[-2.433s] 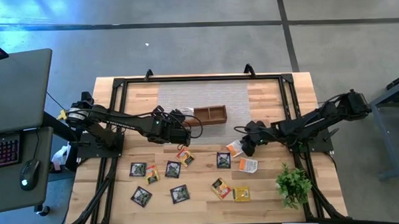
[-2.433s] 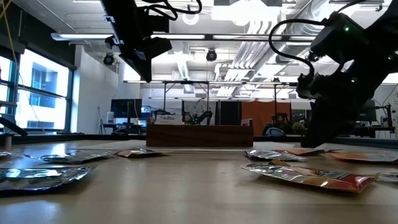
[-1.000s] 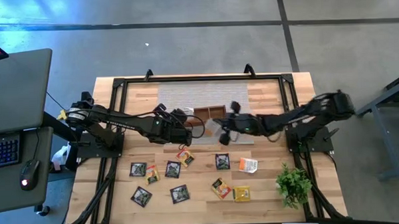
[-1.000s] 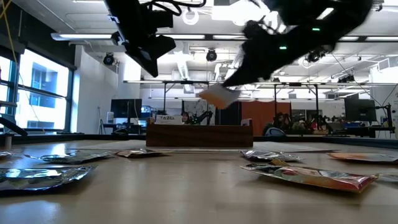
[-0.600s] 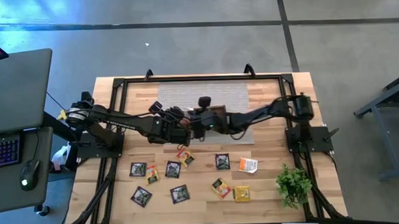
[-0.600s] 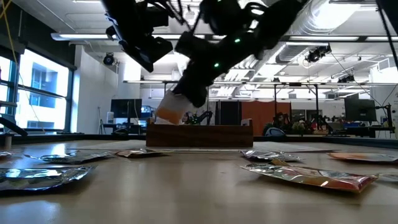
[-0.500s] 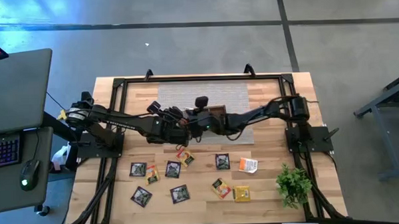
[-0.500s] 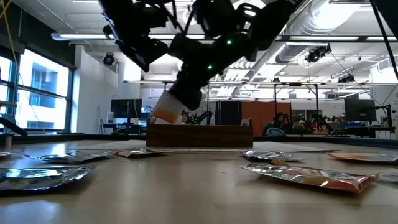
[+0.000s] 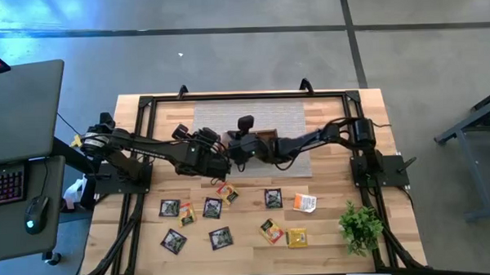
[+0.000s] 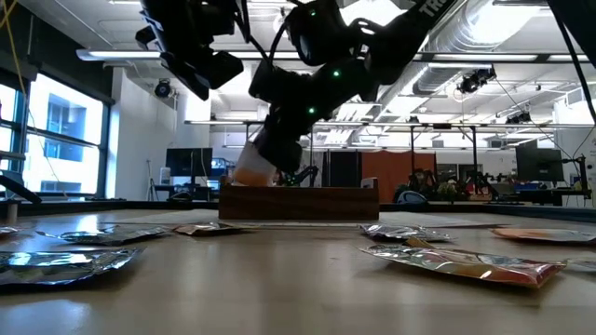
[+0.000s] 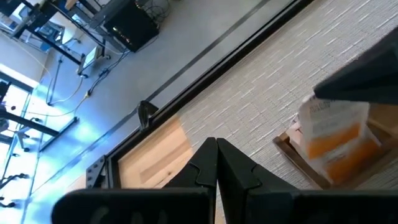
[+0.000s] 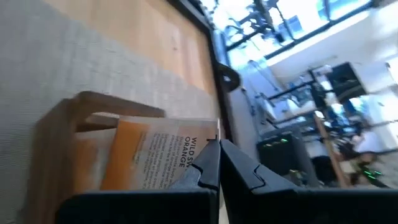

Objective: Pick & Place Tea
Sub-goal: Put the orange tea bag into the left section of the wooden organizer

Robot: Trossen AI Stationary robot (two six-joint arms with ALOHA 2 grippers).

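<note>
Directly below your right gripper, pinching the white-and-orange sachet, sits the wooden tray's end compartment; left gripper pressed together, empty, alongside.

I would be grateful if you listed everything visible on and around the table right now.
Loose sachets: ten, dark grey-green, yellow and white-and-orange, flat on the table's near half.
Held sachet: one, white-and-orange, over the tray's left end.
Tray: one, brown wood, on the mat.
Mat: one, grey, table's far middle.
Plant: one, green, near right corner.
Table: one, light wood with a black frame.
Keyboard and mouse: one each, dark, on the desk at left.
Right pincer: shut on the held sachet.
Left pincer: shut, empty, raised left of the tray.
</note>
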